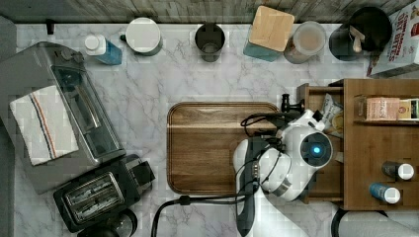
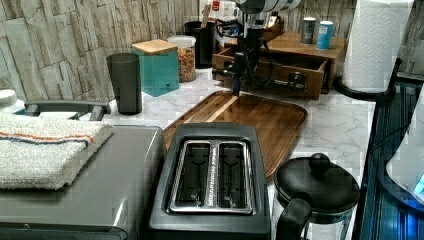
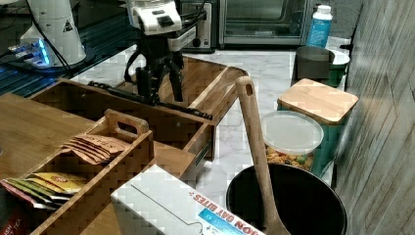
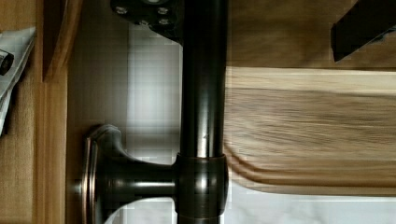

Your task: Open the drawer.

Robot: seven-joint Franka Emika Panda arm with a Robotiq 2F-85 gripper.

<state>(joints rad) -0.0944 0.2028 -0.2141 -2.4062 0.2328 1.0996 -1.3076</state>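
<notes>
hand [image 3: 159, 81] straddles the one black bar handle [image 3: 183, 108], fingers spread; one drawer [image 3: 169, 126] pulled partway out

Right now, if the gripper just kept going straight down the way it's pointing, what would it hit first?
Most likely the drawer's black bar handle: the gripper points down with a finger on each side of the bar. The wrist view shows the handle directly under it. Below that is marble counter, though depth is hard to judge.
</notes>
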